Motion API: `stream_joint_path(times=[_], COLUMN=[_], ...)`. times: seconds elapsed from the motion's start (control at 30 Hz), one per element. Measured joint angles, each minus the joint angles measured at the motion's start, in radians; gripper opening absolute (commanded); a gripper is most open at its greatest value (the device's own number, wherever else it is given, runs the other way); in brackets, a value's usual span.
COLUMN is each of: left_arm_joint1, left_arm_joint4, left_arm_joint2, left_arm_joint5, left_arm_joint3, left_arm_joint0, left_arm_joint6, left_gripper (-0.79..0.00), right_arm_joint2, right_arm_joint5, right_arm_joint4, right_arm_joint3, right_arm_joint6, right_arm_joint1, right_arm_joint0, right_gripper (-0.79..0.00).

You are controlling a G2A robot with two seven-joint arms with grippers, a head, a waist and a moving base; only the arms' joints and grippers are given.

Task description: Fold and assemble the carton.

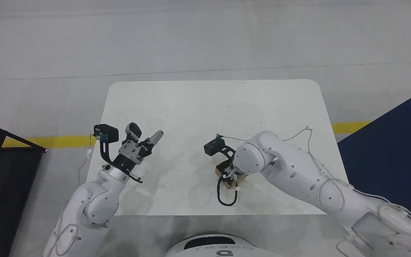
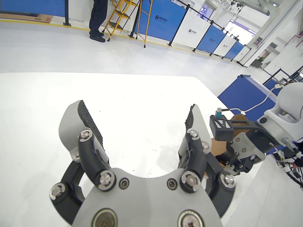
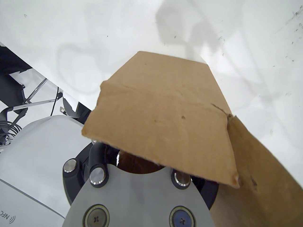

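The brown cardboard carton (image 3: pixel 165 119) stands partly folded up, hiding my right gripper's fingers from its wrist camera, one flap spread flat and another panel running off to the side. From above, only a sliver of the carton (image 1: pixel 222 171) peeks out under my right gripper (image 1: pixel 226 175) near the table's front middle. The left wrist view shows my right gripper (image 2: pixel 230 150) closing on the carton (image 2: pixel 216 146). My left gripper (image 1: pixel 146 133) hovers over the table's left part, a good way from the carton, its fingers (image 2: pixel 82 112) spread wide with nothing between them.
The white table (image 1: pixel 212 109) is bare toward the back and middle. A black cable loop (image 1: pixel 226 196) hangs from the right wrist near the front edge. A blue panel (image 1: pixel 385 148) stands off the table's right side, and a dark frame (image 1: pixel 13 167) off its left.
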Motion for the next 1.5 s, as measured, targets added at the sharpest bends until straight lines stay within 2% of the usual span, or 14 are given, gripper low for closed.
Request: stream_joint_path(times=[0.07,0.17,0.33,0.4,0.5,0.57,0.6,0.7,0.73,0.9,1.1,1.23,1.37,1.5], left_arm_joint1=[0.000,-0.001,-0.002,-0.002,-0.003,-0.003,-0.004,-0.004,-0.004,-0.005,-0.007,-0.008,-0.010,-0.014], left_arm_joint4=[0.000,-0.001,-0.007,-0.010,-0.013,-0.016,-0.017,-0.020,-0.022,-0.026,-0.036,-0.043,-0.047,-0.044], left_arm_joint2=[0.001,0.003,0.004,0.004,0.004,0.004,0.003,0.003,0.003,0.008,0.022,0.040,0.071,0.118], left_arm_joint5=[0.000,-0.001,-0.004,-0.005,-0.008,-0.010,-0.011,-0.014,-0.015,-0.023,-0.034,-0.046,-0.056,-0.071], left_arm_joint3=[0.000,0.002,0.009,0.012,0.018,0.023,0.025,0.031,0.033,0.043,0.067,0.089,0.116,0.159], left_arm_joint0=[-0.003,-0.010,-0.021,-0.025,-0.031,-0.036,-0.037,-0.044,-0.047,-0.062,-0.088,-0.116,-0.150,-0.192], left_arm_joint6=[-0.004,-0.009,-0.018,-0.019,-0.020,-0.019,-0.019,-0.020,-0.022,-0.028,-0.050,-0.078,-0.109,-0.137], left_gripper=[0.000,0.000,0.000,0.000,0.000,0.000,0.000,0.000,0.000,0.000,0.000,0.000,0.000,0.000], right_arm_joint2=[-0.003,-0.005,-0.009,-0.009,-0.010,-0.009,-0.008,-0.003,0.001,0.031,0.138,0.256,0.379,0.505], right_arm_joint5=[-0.007,-0.017,-0.019,-0.018,-0.016,-0.015,-0.015,-0.010,-0.007,0.011,0.054,0.070,0.073,0.093], right_arm_joint4=[0.008,0.016,0.032,0.036,0.037,0.033,0.032,0.029,0.030,0.036,0.086,0.117,0.120,0.132], right_arm_joint3=[0.015,0.039,0.053,0.053,0.050,0.047,0.044,0.033,0.025,-0.029,-0.168,-0.296,-0.416,-0.519], right_arm_joint6=[-0.005,-0.007,-0.001,0.003,0.006,0.007,0.008,0.010,0.011,0.007,-0.053,-0.148,-0.255,-0.356], right_arm_joint1=[-0.004,-0.009,-0.018,-0.020,-0.023,-0.025,-0.025,-0.027,-0.027,-0.022,0.000,0.023,0.045,0.065], right_arm_joint0=[0.003,0.009,0.016,0.019,0.023,0.026,0.028,0.032,0.033,0.026,-0.026,-0.096,-0.189,-0.317], right_gripper=[-0.382,-0.431,-0.600,-0.631,-0.566,-0.394,-0.252,-0.089,-0.065,-0.055,-0.062,-0.102,-0.022,0.000])
